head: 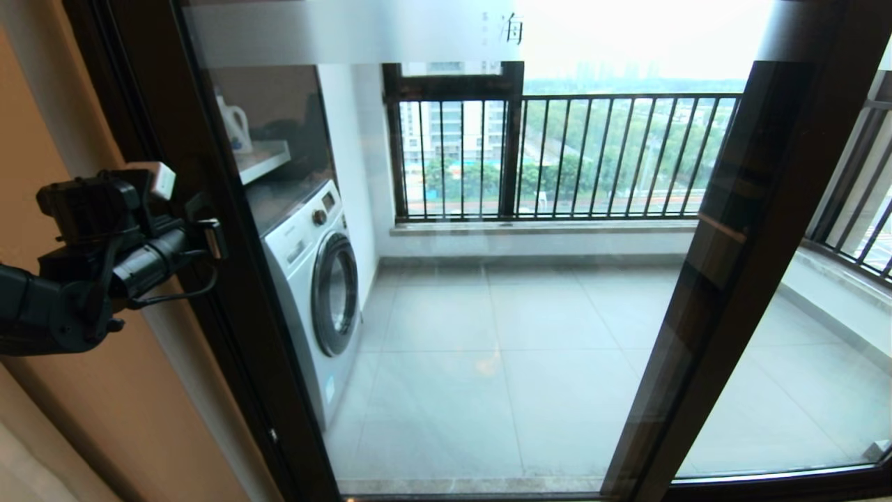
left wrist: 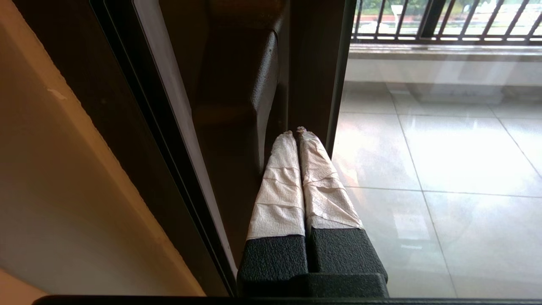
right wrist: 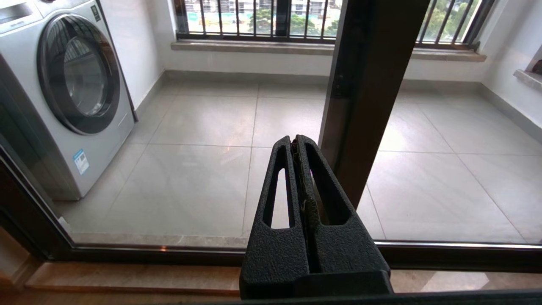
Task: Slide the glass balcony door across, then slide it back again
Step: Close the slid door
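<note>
A: Left gripper (left wrist: 296, 132)?
B: Sitting high at the left edge of the glass balcony door (head: 446, 279), fingers (left wrist: 281, 182) pressed together, wrapped in white tape, gripping nothing. Tips poking into the gap beside the black bar handle (left wrist: 237, 106), against the dark stile. Touching or just short — hard telling.

A: Right gripper (right wrist: 296, 142)?
B: Also fully closed, holding nothing. Hanging low in front of the glass, just beside the dark vertical frame post (right wrist: 368, 93). Not showing in the head view.

A: Door position?
B: Filling most of the head view, left stile running diagonally next to the orange-tan wall (head: 83, 418), frosted top strip (head: 348, 31) with characters crossing the top. Second dark-framed panel (head: 801, 348) overlapping on the right. Bottom track (right wrist: 169, 254) lying along the sill.

A: Containers?
B: Front-loading washing machine (head: 317, 286) standing behind the glass on the left, round door shut, drum contents not readable. White jug (head: 233, 125) standing on the shelf (head: 261, 160) above it, contents not visible.

A: Rest?
B: Grey tiled balcony floor (head: 502, 348), black railing bars (head: 592, 153) across the back window, trees and buildings beyond.
</note>
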